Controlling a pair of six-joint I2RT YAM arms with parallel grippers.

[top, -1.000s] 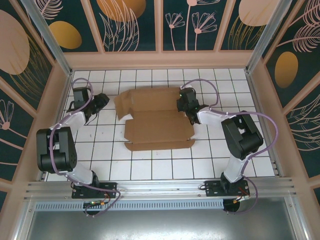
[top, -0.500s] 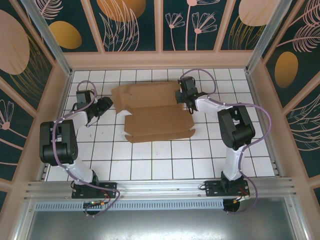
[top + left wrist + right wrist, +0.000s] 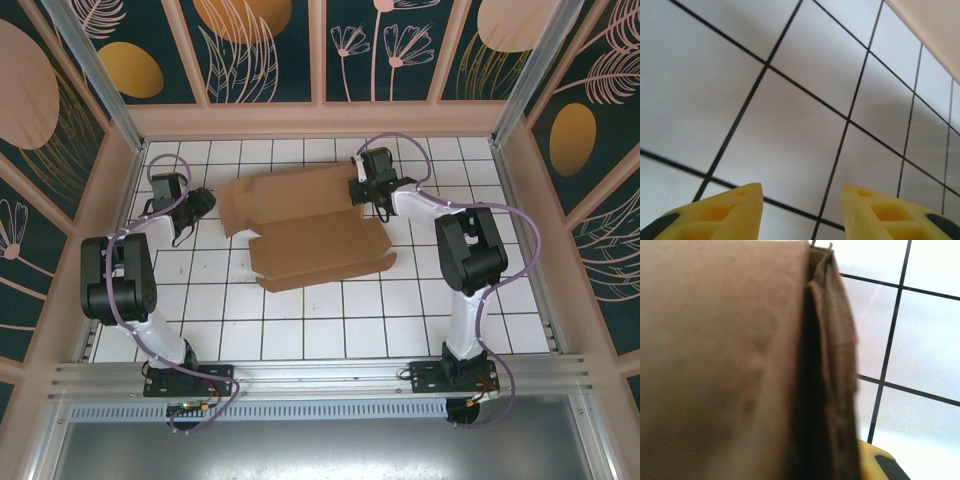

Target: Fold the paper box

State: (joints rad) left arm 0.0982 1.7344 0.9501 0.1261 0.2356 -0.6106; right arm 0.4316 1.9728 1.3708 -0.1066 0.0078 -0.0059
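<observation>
Partly raised off the white tiled surface [image 3: 330,325], the paper box [image 3: 310,225] spreads across the far middle of the enclosure, its brown cardboard panels and side flaps skewed slightly against the black grid lines. One wide panel lies toward the back wall, and a second reaches toward the arms' bases, with small tabs jutting at its corners.

At the sheet's far right corner, the right arm's fingers [image 3: 875,460] are pressed together on the cardboard. The right wrist view shows a broad brown panel and a second layer beside it, with a dark gap between them and one yellow finger below.

Just beside the sheet's left edge, the left arm's fingers [image 3: 735,210] stand spread, with bare tile between their yellow tips. Whether they touch the cardboard cannot be told from above.

The right arm [image 3: 465,260] stretches from its base at the near edge up to the box, and the left arm [image 3: 120,285] bends along the left side, both trailing purple cables. Peach-framed walls [image 3: 270,50] painted with dark botanical patterns close in the surface.
</observation>
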